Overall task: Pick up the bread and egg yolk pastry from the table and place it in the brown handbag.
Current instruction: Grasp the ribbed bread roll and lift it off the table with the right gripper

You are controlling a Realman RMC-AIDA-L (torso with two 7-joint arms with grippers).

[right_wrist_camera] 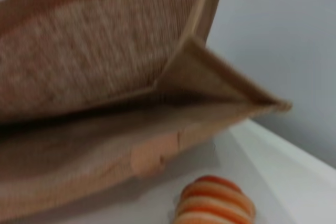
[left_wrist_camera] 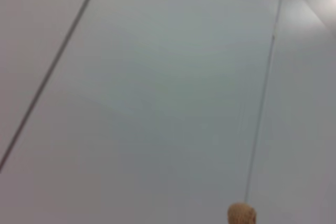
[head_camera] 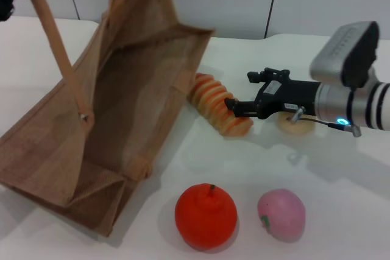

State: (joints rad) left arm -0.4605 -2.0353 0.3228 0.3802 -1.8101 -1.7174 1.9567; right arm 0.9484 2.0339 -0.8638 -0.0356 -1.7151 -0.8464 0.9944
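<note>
Reaching from the desk's right edge, right gripper [head_camera: 234,109] sits at the bread [head_camera: 214,104] near desk centre — fingers wide, nothing held. Egg yolk pastry [head_camera: 297,127] under the arm; brown handbag [head_camera: 103,120] left side, mouth gaping. Left gripper's state: can't tell.

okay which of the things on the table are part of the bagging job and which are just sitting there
Job: bread, egg yolk pastry behind the right gripper, brown handbag with a handle running up at the upper left.
Just lying about: orange fruit, pink peach-like ball.
</note>
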